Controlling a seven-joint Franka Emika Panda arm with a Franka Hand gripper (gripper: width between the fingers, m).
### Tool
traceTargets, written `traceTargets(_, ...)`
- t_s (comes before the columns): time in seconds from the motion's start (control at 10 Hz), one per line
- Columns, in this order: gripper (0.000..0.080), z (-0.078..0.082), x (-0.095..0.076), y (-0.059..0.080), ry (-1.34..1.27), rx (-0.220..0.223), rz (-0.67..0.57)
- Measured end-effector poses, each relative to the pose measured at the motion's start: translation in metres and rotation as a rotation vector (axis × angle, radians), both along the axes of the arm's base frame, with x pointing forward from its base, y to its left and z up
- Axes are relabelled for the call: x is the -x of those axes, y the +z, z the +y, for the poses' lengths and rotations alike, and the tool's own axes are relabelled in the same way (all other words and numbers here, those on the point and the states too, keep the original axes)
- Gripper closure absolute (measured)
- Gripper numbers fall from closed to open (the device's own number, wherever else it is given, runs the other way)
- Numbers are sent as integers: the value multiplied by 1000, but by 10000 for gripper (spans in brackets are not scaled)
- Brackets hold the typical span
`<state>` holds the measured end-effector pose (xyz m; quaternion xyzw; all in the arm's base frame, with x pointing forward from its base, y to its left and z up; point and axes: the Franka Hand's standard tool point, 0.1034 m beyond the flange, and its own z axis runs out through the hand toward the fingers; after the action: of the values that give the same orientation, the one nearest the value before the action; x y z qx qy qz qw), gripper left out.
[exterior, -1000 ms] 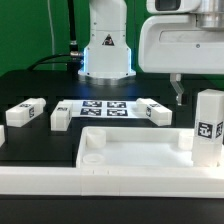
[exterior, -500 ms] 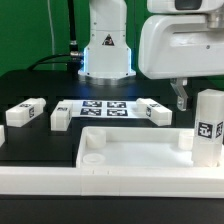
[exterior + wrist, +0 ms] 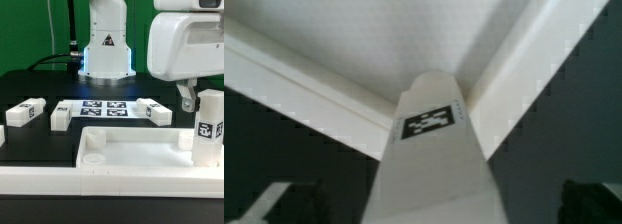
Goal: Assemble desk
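The white tray-like tabletop lies at the front of the exterior view, rim up. One white leg stands upright at its corner on the exterior view's right. My gripper hangs right at that leg's top. In the wrist view the leg with its tag rises between my dark fingers, with a gap on each side; the gripper is open and holds nothing. The tabletop shows beyond the leg. Three more legs lie on the black table: two at the exterior view's left, one right of centre.
The marker board lies flat between the loose legs. The robot base stands behind it. A long white border bar runs along the front edge, right against the tabletop.
My gripper has turned in place at the top of the upright leg. The legs and tabletop have not moved.
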<state>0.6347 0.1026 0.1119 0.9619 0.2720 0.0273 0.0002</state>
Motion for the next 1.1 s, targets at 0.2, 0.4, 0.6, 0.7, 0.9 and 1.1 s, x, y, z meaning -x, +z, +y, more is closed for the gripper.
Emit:
traceTargets(0.2,386,0,0,0,-2,0,0)
traceTargets(0.4,511,0,0,0,-5,-1,0)
traceTargets(0.6,511,0,0,0,-31,-3,1)
traceTargets(0.7,511,0,0,0,-66,-5,2)
traceTargets(0.9,511,0,1,0,-270,-27,10)
traceTargets(1.1,511,1,1,0,-479,-43,15)
